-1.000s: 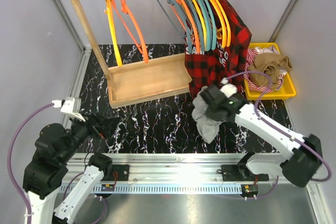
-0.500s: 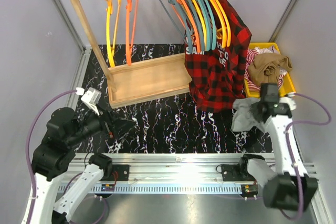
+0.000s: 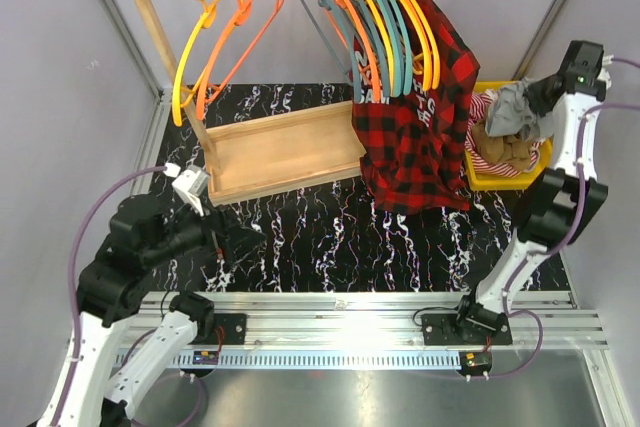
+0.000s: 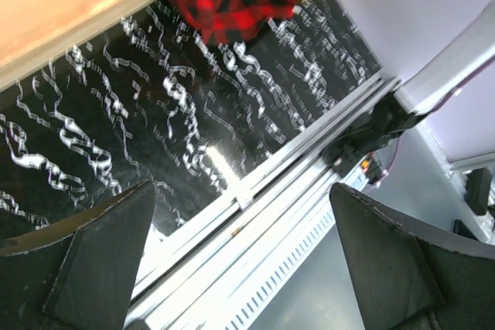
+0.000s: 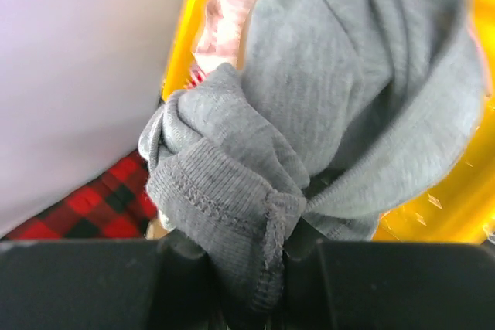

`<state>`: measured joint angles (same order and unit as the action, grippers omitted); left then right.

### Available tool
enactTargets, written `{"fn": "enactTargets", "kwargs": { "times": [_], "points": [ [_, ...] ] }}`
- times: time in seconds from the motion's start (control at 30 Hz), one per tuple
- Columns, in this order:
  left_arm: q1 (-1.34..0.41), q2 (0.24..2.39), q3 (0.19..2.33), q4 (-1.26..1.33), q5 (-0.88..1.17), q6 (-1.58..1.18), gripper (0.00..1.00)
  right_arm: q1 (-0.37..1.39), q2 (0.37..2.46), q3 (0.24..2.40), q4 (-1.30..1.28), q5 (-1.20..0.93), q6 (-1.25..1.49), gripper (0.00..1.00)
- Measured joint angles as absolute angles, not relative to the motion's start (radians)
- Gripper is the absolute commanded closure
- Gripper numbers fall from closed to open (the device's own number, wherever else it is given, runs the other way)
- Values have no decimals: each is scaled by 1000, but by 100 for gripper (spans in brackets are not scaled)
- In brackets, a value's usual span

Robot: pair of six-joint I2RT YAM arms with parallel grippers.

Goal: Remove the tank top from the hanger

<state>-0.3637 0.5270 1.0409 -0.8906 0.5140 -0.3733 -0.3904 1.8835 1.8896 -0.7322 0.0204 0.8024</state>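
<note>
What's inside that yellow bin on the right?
A brown garment and a red-and-white striped cloth fill the yellow bin. The grey tank top, held by the right gripper, covers part; its bottom is hidden.

You're looking down from high at the near side over the whole table [image 3: 300, 237]. Left wrist is facing table and rail [image 4: 255, 202]. Right is sitting close on the tank top [image 5: 325, 113] above the bin [image 5: 437, 214]. All are sharing the shirt [image 3: 415, 127].
</note>
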Motion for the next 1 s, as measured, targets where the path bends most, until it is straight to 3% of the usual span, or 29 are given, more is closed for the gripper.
{"fn": "enactTargets", "kwargs": {
  "times": [0.07,0.17,0.3,0.33,0.4,0.5,0.77,1.0],
  "points": [
    [-363,528,993,-893,500,-367,1,-390,1994,2039,-776,14,776,100],
    [-364,533,934,-896,469,-367,1,-390,2165,2210,-817,17,727,90],
    [-363,535,898,-884,445,-374,1,-385,2341,2275,-889,14,662,60],
    [-364,538,895,-877,441,-376,1,-384,2370,2275,-904,11,650,46],
    [-363,544,893,-863,432,-383,1,-381,2410,2263,-926,-6,621,32],
    [-363,552,894,-843,418,-388,1,-374,2391,2244,-920,-41,578,1],
    [-363,581,970,-802,410,-418,1,-370,2171,2314,-957,-102,530,0],
    [-363,582,1046,-762,413,-447,1,-372,1649,2075,-929,-236,528,0]
  ]
}}
